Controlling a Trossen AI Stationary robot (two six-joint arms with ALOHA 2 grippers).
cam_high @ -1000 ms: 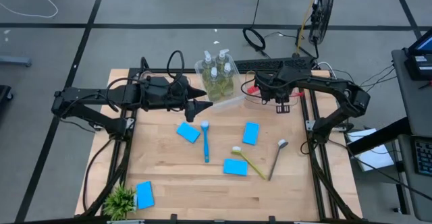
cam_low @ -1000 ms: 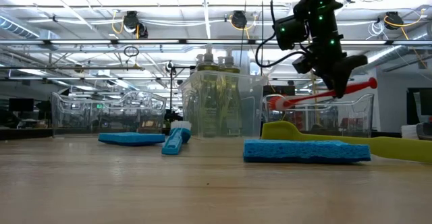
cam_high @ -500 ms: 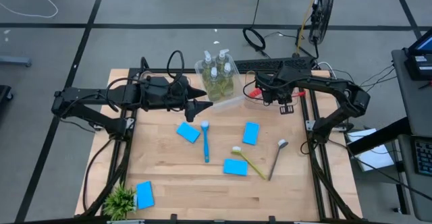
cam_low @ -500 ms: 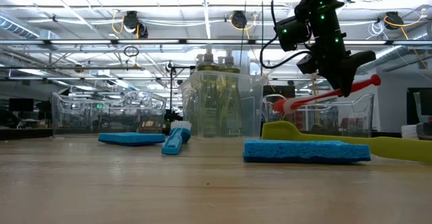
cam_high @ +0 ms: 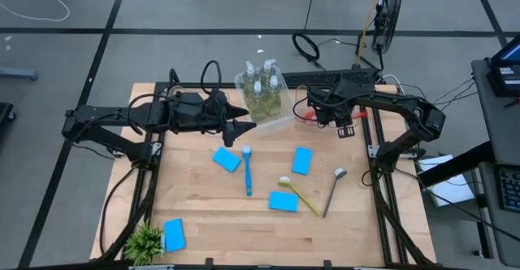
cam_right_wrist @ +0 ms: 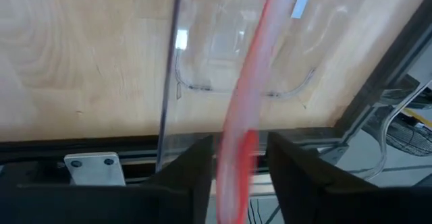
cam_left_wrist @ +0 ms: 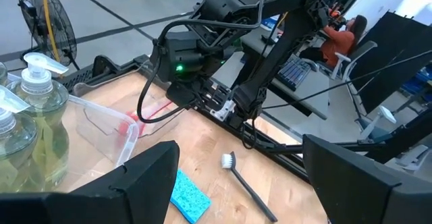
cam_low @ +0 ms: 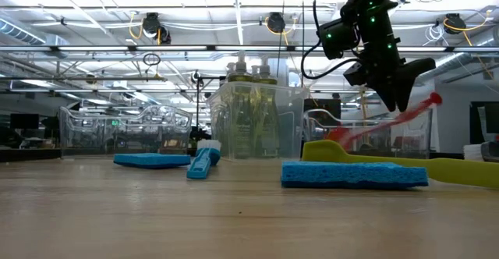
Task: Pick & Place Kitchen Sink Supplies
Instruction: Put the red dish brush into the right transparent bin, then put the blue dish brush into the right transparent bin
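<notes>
Right gripper [cam_low: 399, 95] is hanging over the clear bin [cam_high: 302, 117] at the table's far right, fingers parted either side of the red brush [cam_low: 382, 123]. The brush is showing blurred, tilted with its head low inside the bin and handle end up; I cannot tell whether the fingers are touching it.

Left gripper [cam_high: 246, 129] is waiting just beside the bin of soap bottles [cam_high: 262, 91], fingers spread wide, holding nothing.

On the bare table: blue brush [cam_high: 247, 171] is lying between two blue sponges [cam_high: 227, 159] [cam_high: 302, 160]; a third sponge [cam_high: 283, 202] is touching the yellow-green brush [cam_high: 299, 194]; the black brush [cam_high: 333, 190] is right of centre. A fourth sponge [cam_high: 173, 234] is sitting just beside the potted plant [cam_high: 144, 242].
</notes>
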